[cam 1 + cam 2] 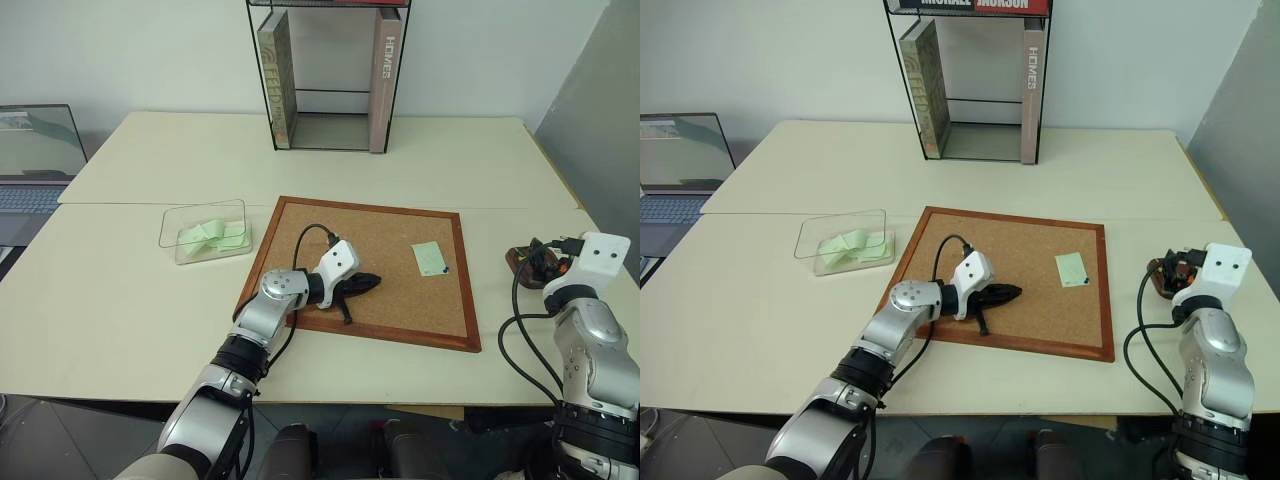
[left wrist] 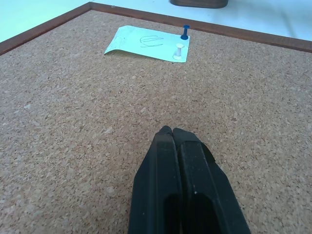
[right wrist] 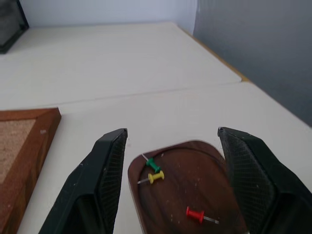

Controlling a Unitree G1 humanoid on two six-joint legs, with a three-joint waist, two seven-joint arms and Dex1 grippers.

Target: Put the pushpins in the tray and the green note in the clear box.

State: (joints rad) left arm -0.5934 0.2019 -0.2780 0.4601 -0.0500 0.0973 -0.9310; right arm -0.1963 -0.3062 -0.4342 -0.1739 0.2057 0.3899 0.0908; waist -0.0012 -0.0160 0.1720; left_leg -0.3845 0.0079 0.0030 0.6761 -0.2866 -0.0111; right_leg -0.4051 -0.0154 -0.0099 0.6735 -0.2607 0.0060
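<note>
The green note (image 1: 430,258) lies on the right part of the corkboard (image 1: 300,240), pinned by a blue pushpin (image 2: 185,32) and a white one (image 2: 179,51). My left gripper (image 1: 365,283) is shut and empty, low over the cork a hand's length left of the note. The brown tray (image 3: 209,165) sits on the table right of the board, holding a green (image 3: 153,164), a yellow (image 3: 156,177) and a red pushpin (image 3: 195,214). My right gripper (image 3: 173,134) hovers open over the tray with nothing between its fingers. The clear box (image 1: 205,230) stands left of the board with green notes inside.
A black wire book stand (image 1: 330,75) with two books stands at the back of the table. A laptop (image 1: 35,160) sits at the far left. The table's right edge runs close to the right of the tray.
</note>
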